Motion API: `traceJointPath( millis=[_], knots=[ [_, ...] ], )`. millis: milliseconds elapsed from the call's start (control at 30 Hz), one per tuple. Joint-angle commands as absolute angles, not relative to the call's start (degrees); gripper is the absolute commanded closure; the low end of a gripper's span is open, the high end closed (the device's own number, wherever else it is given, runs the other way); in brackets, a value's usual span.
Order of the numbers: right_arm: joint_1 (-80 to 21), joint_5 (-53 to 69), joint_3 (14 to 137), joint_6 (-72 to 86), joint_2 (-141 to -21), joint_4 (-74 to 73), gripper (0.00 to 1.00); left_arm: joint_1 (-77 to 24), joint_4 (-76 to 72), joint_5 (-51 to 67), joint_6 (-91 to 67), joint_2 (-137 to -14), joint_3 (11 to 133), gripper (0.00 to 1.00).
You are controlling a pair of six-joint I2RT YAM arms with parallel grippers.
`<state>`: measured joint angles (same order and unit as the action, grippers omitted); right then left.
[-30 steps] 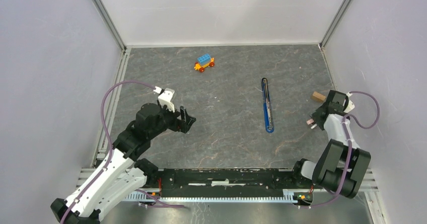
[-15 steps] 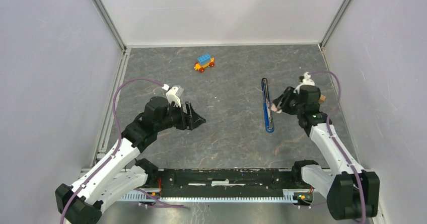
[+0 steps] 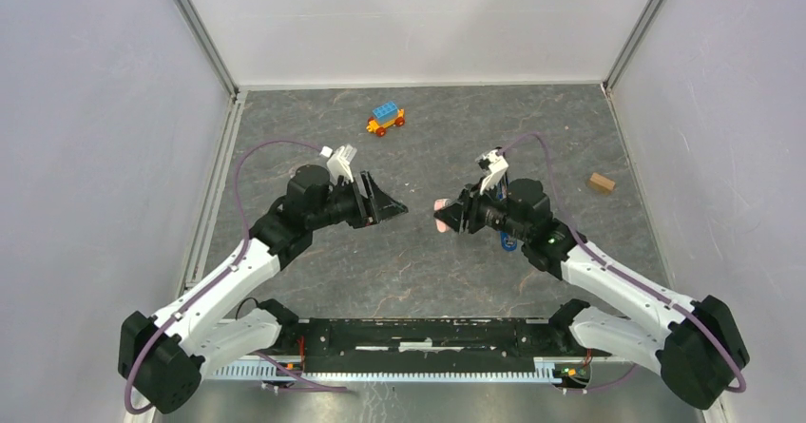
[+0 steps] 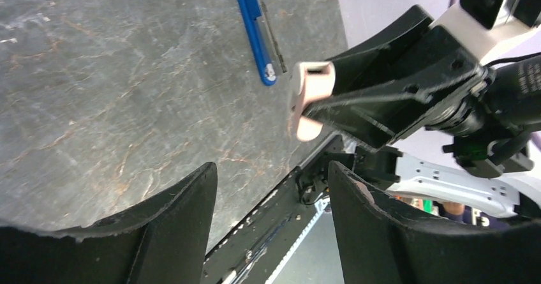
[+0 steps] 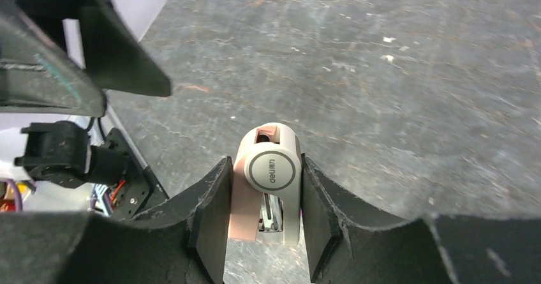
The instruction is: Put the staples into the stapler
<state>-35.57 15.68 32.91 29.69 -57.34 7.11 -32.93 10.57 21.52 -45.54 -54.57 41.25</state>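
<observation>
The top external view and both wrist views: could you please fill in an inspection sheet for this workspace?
Surface: grey marbled table, pale veins.
Job's things: pale pink stapler, held in the right gripper. Loose staples: nothing seen.
Clutter: long blue tool on the table, metal rail showing; toy car near the far edge; wooden block near the right wall.
Grippers: left gripper, jaws open and empty, faces the right gripper, whose jaws are shut on the pale pink stapler with a round grey badge.
Cables: a purple cable loops above each arm, snagging nothing.
Surroundings: white walls, metal corner posts.
</observation>
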Motion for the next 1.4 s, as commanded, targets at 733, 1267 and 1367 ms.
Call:
traceJointPath(
  millis=[733, 1267, 1367],
  knots=[
    [-51.51, 4.28, 39.11, 26.93, -65.99, 19.39, 0.51, -34.27, -4.92, 30.06, -51.47, -64.04, 38.99, 0.42],
    [-51.91, 6.39, 38.16, 25.16, -68.49, 20.97, 0.41, -34.69, -11.06, 31.9, -49.91, -62.39, 35.73, 0.98],
    [-51.85, 6.52, 38.15, 23.19, -67.14, 19.2, 0.32, -34.63, -11.31, 32.33, -48.67, -61.67, 35.51, 0.98]
  ],
)
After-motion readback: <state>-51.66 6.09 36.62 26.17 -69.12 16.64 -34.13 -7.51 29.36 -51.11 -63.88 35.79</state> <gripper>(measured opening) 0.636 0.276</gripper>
